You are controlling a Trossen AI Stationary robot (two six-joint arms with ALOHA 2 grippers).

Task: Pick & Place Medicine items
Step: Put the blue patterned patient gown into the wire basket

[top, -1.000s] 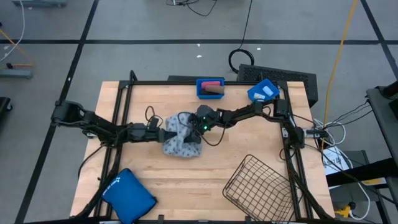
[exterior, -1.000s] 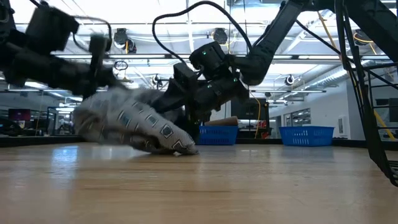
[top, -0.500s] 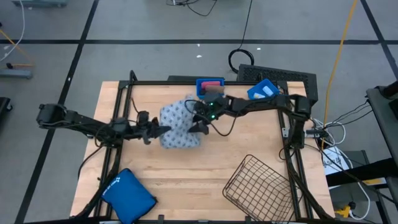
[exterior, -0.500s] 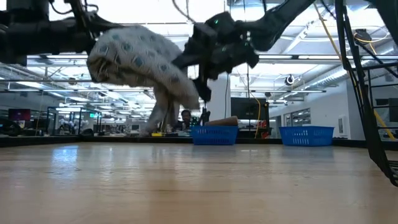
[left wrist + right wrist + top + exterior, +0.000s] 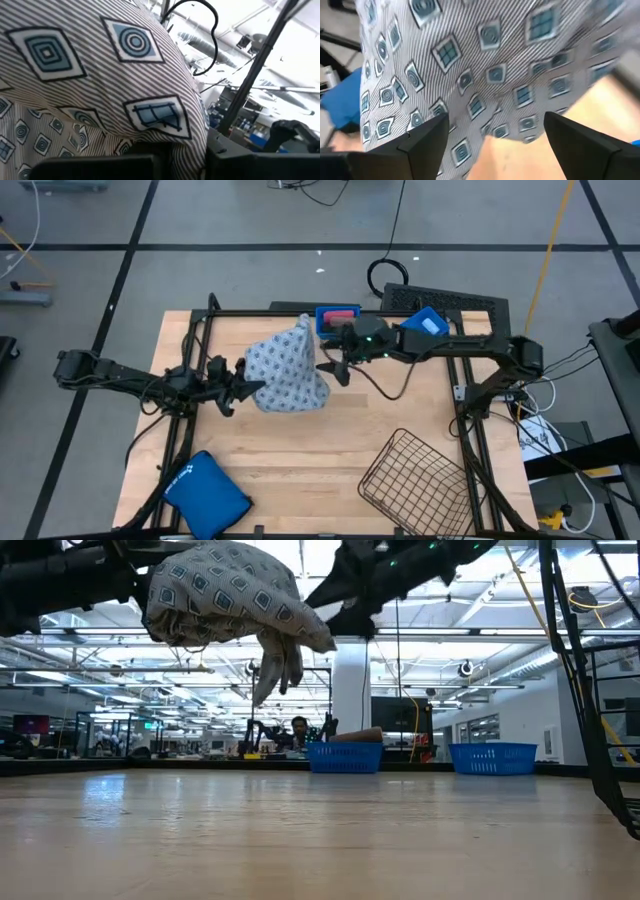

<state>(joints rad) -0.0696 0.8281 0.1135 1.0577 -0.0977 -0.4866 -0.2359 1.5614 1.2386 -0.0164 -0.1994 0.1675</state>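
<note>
You have the grey-blue patterned soft pack (image 5: 285,370) lifted well clear of the table (image 5: 340,450), hanging over its middle, slightly toward 11 o'clock; in the low view the soft pack (image 5: 225,590) droops with a loose fold dangling below it; your left gripper (image 5: 243,387) sits at the pack's 9 o'clock edge, fingers clenched on the cloth, which fills the left wrist view (image 5: 100,75); your right gripper (image 5: 333,367) is at the pack's 3 o'clock side, its fingers (image 5: 422,140) spread wide and released, the fabric (image 5: 485,65) just beyond them; a blue bin (image 5: 338,321) stands at 12 o'clock holding a pink container (image 5: 341,314) and a brown one (image 5: 345,326); the wire basket (image 5: 415,480) lies at 4 o'clock; the plain blue pouch (image 5: 207,490) lies at 7 o'clock.
</note>
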